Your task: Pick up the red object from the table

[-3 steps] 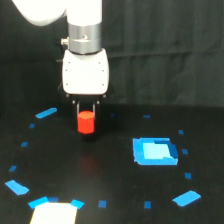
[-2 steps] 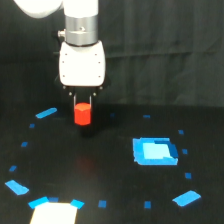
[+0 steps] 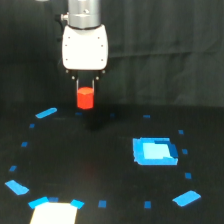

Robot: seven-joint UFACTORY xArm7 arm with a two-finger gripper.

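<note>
Red object point(image 3: 85, 97) hangs clamped between the gripper's point(image 3: 85, 90) 2 fingers, lifted clear above the black table point(image 3: 100, 165).

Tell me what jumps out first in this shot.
The red object stands out, held in the gripper and hanging clear above the black table. Next is the big bright blue patch on the exterior view's right, then a white patch at the bottom edge.
</note>
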